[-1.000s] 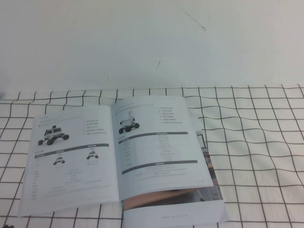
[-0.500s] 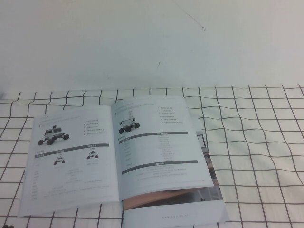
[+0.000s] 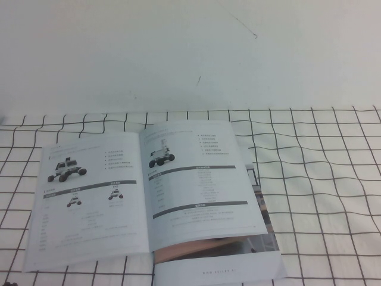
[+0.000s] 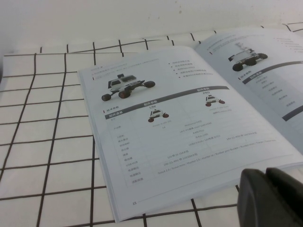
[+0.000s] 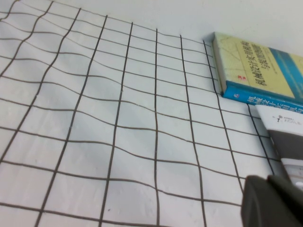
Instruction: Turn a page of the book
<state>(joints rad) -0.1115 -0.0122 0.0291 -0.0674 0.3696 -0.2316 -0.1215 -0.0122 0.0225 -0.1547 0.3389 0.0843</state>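
We note the book (image 3: 178, 196): thin, soft paper with a glossy sheen, white leaves printed with small vehicle photos and dark grey bars. Its page (image 3: 89, 202) with the wheeled rover lies smooth, light glancing off it. Under it, a white cloth (image 3: 321, 179) with a thin black grid, matt, faintly rippled toward its right edge. In the right wrist view, a second book (image 5: 260, 71) with a yellow and blue, smooth, slightly shiny cover. Left gripper (image 4: 272, 198) and right gripper (image 5: 274, 203): dark, matt, plastic-looking
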